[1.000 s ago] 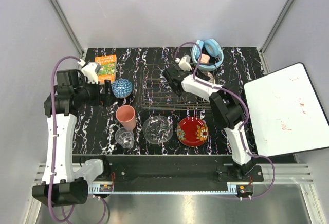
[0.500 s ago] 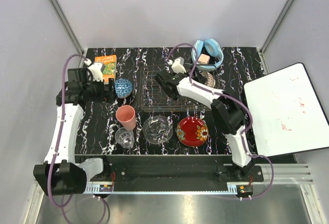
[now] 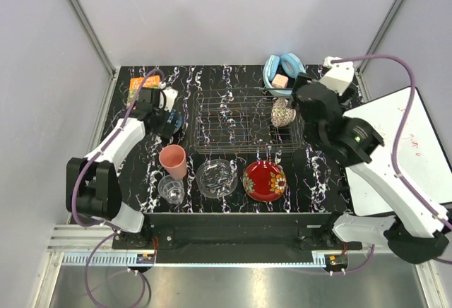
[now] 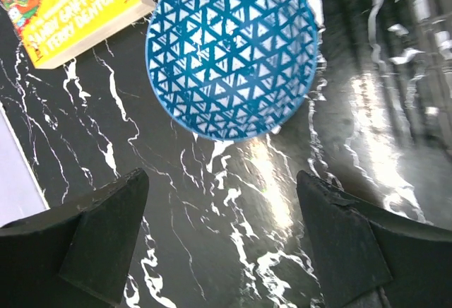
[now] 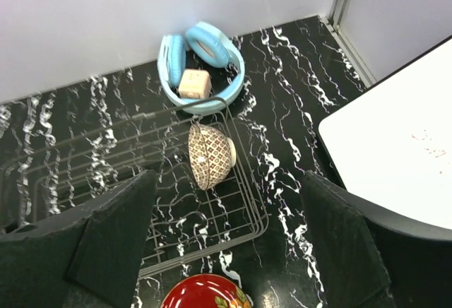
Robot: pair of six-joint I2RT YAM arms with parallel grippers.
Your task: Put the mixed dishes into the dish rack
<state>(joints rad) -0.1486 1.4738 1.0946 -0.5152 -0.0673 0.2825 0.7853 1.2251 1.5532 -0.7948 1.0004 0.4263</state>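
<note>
The blue patterned bowl (image 4: 233,54) stands upright on the black marbled table. My left gripper (image 4: 222,244) is open just short of it with nothing between the fingers, and in the top view the left gripper (image 3: 171,119) covers most of it. The beige speckled bowl (image 3: 282,112) lies on its side at the right end of the wire dish rack (image 3: 233,121), and it also shows in the right wrist view (image 5: 210,155). My right gripper (image 3: 304,99) is open and empty, raised above the rack's right end. The salmon-pink cup (image 3: 173,160), glass tumbler (image 3: 171,189), clear glass dish (image 3: 217,178) and red floral plate (image 3: 265,179) stand in front of the rack.
Light-blue headphones (image 3: 284,71) lie behind the rack's right corner with a small box inside. An orange-green book (image 4: 70,8) lies at the far left, beside the blue bowl. A white board (image 3: 395,152) overhangs the table's right edge. Grey walls close in the sides and back.
My right arm has swung from over the rack's left part back to the right and up; the beige bowl now shows in the rack's right end. My left gripper has moved over the blue bowl.
</note>
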